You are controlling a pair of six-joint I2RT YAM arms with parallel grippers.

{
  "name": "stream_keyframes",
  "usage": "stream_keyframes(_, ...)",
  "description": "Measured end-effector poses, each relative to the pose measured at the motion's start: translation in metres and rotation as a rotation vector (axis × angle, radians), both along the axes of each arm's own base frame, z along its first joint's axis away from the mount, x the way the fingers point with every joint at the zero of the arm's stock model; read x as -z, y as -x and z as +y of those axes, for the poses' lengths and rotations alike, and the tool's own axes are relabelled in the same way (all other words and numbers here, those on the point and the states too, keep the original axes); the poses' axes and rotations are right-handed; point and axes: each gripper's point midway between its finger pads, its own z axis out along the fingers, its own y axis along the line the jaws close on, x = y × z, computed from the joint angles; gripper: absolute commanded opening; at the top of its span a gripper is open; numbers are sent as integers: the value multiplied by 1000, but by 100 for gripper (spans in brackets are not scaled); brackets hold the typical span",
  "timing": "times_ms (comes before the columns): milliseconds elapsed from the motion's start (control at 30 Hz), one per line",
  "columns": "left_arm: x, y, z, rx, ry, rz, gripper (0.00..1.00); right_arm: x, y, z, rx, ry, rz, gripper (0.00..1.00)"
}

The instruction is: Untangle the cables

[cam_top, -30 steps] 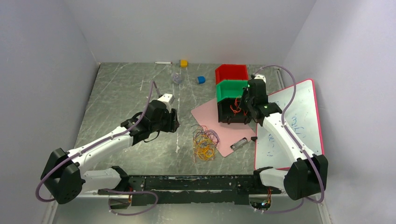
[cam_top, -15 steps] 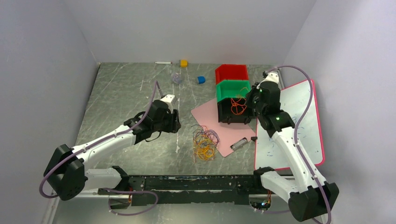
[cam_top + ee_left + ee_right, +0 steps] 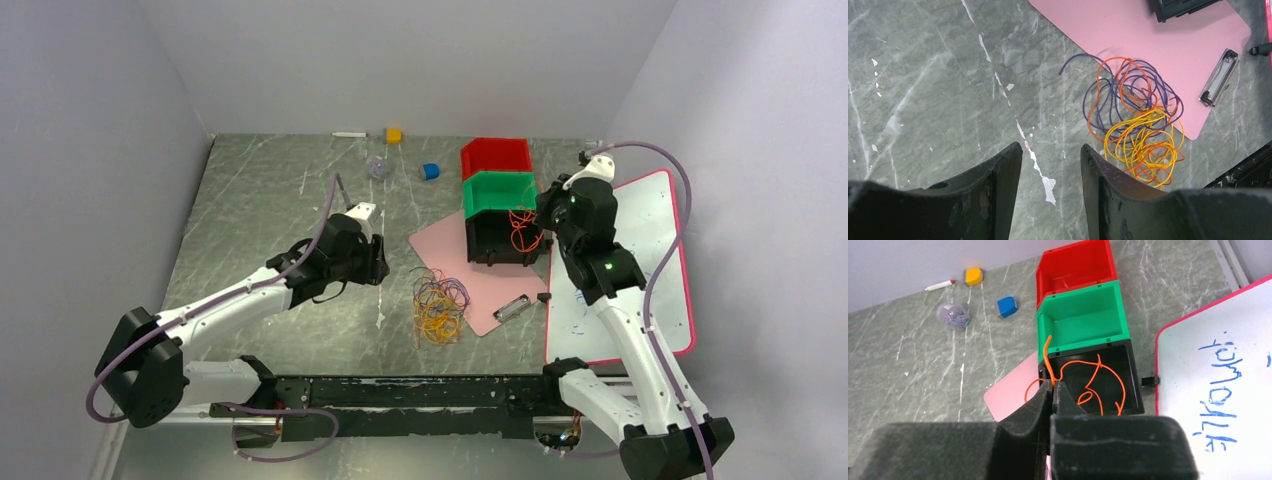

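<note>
My right fingers [image 3: 1048,394] are pinched shut on one orange cable [image 3: 1098,372]. In the wrist view it curls loosely away from the pinch toward 3 o'clock, over the open black bin [image 3: 1139,382], and a short tail sticks up at 12. My left fingers [image 3: 1013,162] stand parted with nothing between them, above bare table [image 3: 923,75]. The other cables, a tangle [image 3: 1135,127] of orange, yellow and purple loops, lie at their 2 to 3 o'clock, well apart, half on the pink clipboard [image 3: 1128,30]. The heap's long axis runs roughly 11 to 5 (one purple end strays off at 10). I judge the left arm the nearer one to it. The overhead view shows the gap between tangle and bin. Only the right wrist view shows the pinch, and I cannot tell there whether the cable touches the bin floor.
</note>
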Motion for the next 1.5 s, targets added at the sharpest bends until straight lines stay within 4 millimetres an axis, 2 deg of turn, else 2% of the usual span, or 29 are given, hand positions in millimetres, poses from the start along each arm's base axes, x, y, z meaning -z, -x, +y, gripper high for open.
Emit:
stream_keyframes(133, 3, -1, -1, 3, -2, 6, 52, -4, 0, -1, 6, -1, -10, 0)
stream_keyframes(600, 5, 0, -3, 10, -1, 15, 52, 15, -18, 6, -9, 5, 33, 0)
stream_keyframes(800, 5, 0, -3, 10, -1, 15, 52, 53, -20, 11, -27, 15, 114, 0)
stream_keyframes(1200, 6, 0, -3, 12, -3, 16, 51, 107, -15, 5, 6, 39, 237, 0)
stream_keyframes(1500, 5, 0, -5, 16, -1, 19, 52, 153, -26, 0, 43, 68, 351, 0)
